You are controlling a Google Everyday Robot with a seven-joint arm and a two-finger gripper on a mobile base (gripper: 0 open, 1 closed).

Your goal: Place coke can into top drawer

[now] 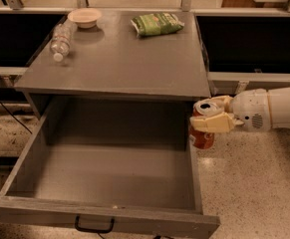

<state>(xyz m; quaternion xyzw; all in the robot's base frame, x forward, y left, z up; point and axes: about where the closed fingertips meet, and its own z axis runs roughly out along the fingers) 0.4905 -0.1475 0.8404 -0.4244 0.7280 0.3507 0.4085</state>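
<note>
A clear plastic bottle [60,40] lies on its side near the back-left corner of the desk [119,66], with a pale bowl [84,17] just beside it at the back edge. A green snack bag [157,24] sits toward the back-right corner; its print cannot be read. Under the front edge the top drawer [134,222] stands pulled fully out.

Just past the desk's front-right corner, outside the drawer's right wall, the coke can [202,139] hangs upright in the gripper [205,117], whose cream fingers [215,123] clamp its upper half. The can is probably light, thin-walled and slick, so a moderate squeeze around mid-body suits it; hard pressure would dent it. No lettering on it is legible.
</note>
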